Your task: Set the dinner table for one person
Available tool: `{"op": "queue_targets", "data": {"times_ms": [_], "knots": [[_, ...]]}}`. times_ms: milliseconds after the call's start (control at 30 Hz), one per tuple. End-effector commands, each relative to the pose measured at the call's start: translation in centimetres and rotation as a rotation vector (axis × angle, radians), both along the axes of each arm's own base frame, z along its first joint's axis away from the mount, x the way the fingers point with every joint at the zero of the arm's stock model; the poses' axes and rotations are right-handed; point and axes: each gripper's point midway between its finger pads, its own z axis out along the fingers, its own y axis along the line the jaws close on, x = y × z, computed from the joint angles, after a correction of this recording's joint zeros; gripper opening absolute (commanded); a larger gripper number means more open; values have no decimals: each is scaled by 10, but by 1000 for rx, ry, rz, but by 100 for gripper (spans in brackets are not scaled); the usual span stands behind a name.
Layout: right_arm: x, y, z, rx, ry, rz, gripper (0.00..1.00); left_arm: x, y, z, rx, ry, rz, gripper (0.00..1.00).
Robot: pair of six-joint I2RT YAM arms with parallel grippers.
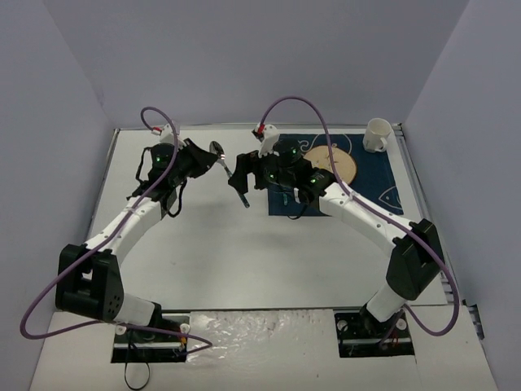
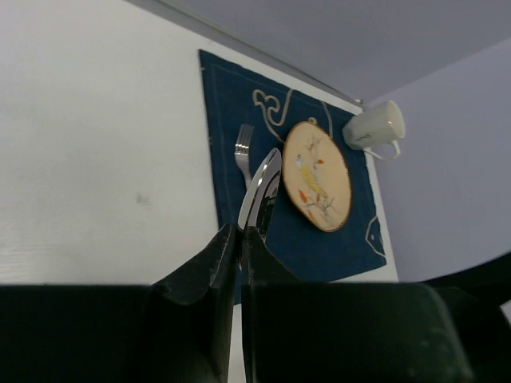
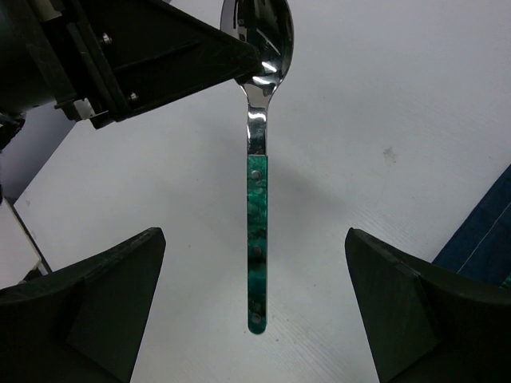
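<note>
Handover of spoon [image 3: 257,199] seems in hand: left fingers [image 2: 209,275] clamp its bowl above the white surface [image 1: 212,244] near the far edge; right fingers [image 3: 108,299], spread apart, must close on the green handle

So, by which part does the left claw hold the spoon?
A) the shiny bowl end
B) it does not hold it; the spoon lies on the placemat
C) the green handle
A: the left claw is shut on the shiny bowl of the spoon, while the green handle sticks out free toward the open right claw.
</note>
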Motion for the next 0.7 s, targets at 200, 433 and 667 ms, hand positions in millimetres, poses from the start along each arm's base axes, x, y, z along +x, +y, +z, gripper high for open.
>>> {"op": "queue_targets", "data": {"times_ms": [200,433,667], "knots": [[15,5,13,-36,-47,-73,79,-4,-50,82,-136,-283,-174,0],[18,3,13,-78,-79,-96,59,-7,-58,79,-135,-279,-193,0],[15,6,8,-91,-78,-91,44,-9,-65,79,-138,-282,-207,0]]}}
